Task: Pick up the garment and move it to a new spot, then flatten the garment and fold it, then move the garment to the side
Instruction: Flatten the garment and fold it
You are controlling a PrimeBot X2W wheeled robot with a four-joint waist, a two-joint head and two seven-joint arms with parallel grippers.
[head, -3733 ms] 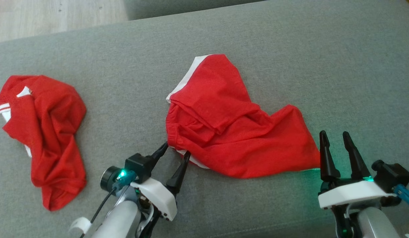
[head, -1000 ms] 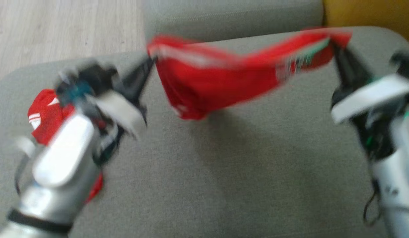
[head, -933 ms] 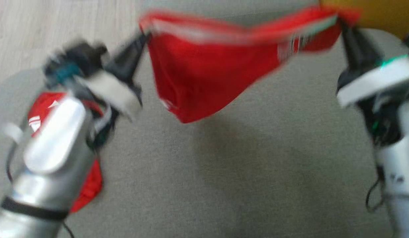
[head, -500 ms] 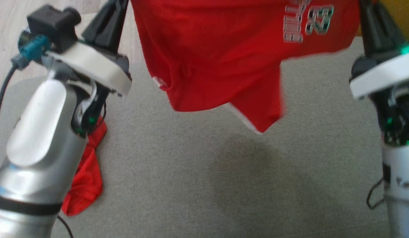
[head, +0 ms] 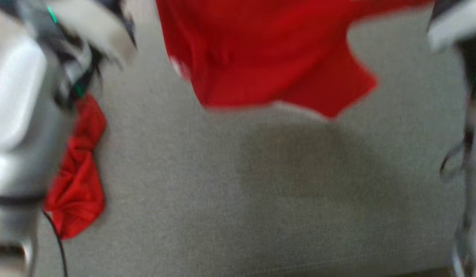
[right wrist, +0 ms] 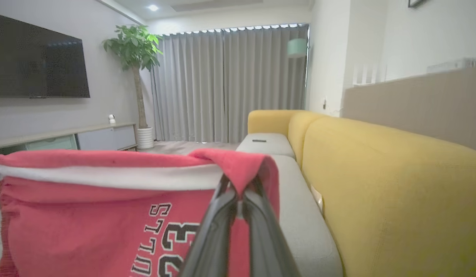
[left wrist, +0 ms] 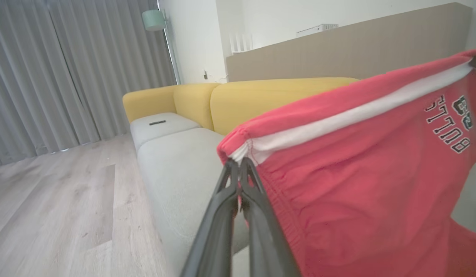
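I've got the left gripper pinched tight on one waistband end of the red shorts, right gripper pinched on a leg hem. They hang stretched between both, up off the grey sofa seat, a second red garment lying at left

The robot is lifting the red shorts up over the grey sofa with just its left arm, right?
Not quite: it uses both arms. In the left wrist view the left end effector is shut on one end of the waistband of the red shorts. In the right wrist view the right end effector is shut on a leg hem. The shorts do hang over the grey sofa.
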